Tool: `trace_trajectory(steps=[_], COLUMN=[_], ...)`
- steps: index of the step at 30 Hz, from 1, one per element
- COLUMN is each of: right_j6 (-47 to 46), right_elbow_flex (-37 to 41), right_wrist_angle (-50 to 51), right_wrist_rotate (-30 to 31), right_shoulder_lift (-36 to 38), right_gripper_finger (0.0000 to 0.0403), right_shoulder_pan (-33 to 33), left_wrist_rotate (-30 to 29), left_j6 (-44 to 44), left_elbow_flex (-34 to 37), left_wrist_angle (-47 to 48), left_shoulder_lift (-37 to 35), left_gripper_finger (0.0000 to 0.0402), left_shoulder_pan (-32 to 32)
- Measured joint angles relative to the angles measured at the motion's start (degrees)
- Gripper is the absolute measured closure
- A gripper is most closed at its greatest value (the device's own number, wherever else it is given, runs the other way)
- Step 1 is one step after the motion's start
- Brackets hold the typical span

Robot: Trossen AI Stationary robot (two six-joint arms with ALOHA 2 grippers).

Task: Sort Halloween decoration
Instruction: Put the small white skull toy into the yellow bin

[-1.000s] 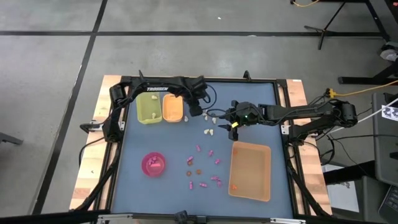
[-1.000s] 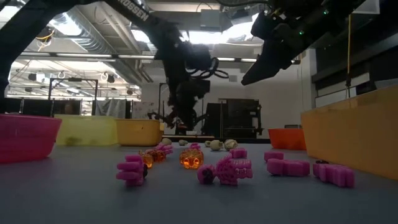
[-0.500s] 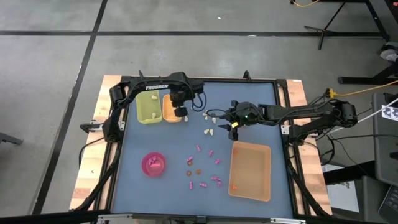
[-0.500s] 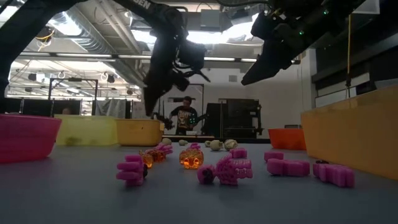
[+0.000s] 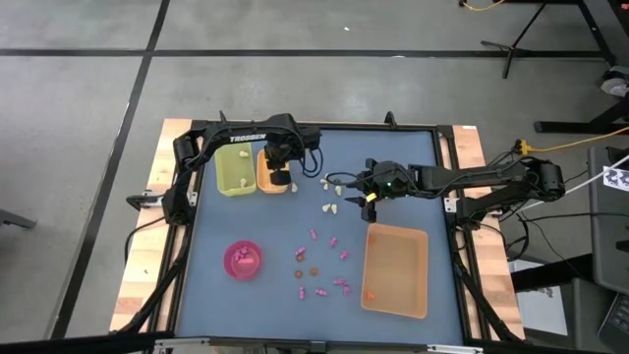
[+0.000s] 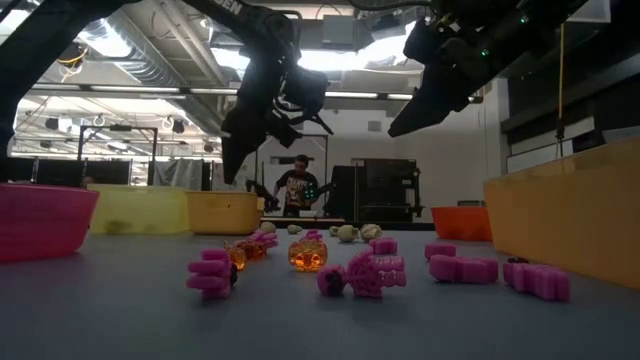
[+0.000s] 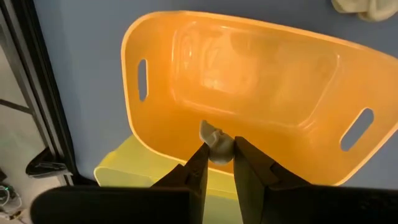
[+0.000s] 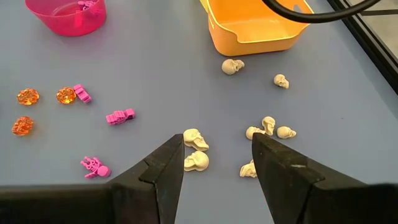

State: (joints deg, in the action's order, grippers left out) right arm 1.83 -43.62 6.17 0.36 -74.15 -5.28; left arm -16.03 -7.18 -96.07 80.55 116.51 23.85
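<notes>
My left gripper [image 5: 281, 175] hovers over the orange tray [image 5: 270, 169] at the far left and is shut on a cream-white trinket [image 7: 216, 139]. My right gripper [image 8: 217, 148] is open, raised above the loose cream-white skull trinkets [image 8: 195, 139] near the table's far middle [image 5: 332, 206]. Magenta trinkets [image 8: 119, 116] and orange-brown ones [image 8: 65, 94] lie scattered on the blue mat toward the near side [image 5: 316, 265]. The low view shows both grippers up off the table, the left one [image 6: 235, 150] and the right one [image 6: 430, 95]. My left gripper pinches the small cream-white trinket [image 7: 217, 144] between its two fingertips [image 7: 199, 163], coming from above and pointing down. The trinket is lifted clear and hangs over the inside of the orange tray [image 7: 249, 81].
A green tray [image 5: 234, 170] stands beside the orange one. The pink bowl [image 5: 243, 260] holding magenta pieces sits near left, and a large tan tray [image 5: 396, 268] near right. The black frame [image 5: 187, 177] bounds the mat. A person [image 6: 298, 185] stands in the room beyond.
My left gripper has carried the cream-white trinket from the table's far middle toward the left edge, ending over the orange tray, and has tipped as it went.
</notes>
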Motion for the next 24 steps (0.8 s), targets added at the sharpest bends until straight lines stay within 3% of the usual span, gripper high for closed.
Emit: trace_trajectory(steps=[24], right_j6=[0.0], right_elbow_flex=[0.0], right_wrist_angle=[0.0], right_wrist_rotate=[0.0], right_shoulder_lift=[0.0], right_gripper_finger=[0.0217], right_shoulder_pan=[0.0], left_wrist_rotate=[0.1], left_j6=[0.6], left_elbow_flex=[0.0], left_wrist_angle=[-3.4], left_shoulder_lift=[0.0], left_gripper_finger=[0.0358], left_shoulder_pan=[0.0])
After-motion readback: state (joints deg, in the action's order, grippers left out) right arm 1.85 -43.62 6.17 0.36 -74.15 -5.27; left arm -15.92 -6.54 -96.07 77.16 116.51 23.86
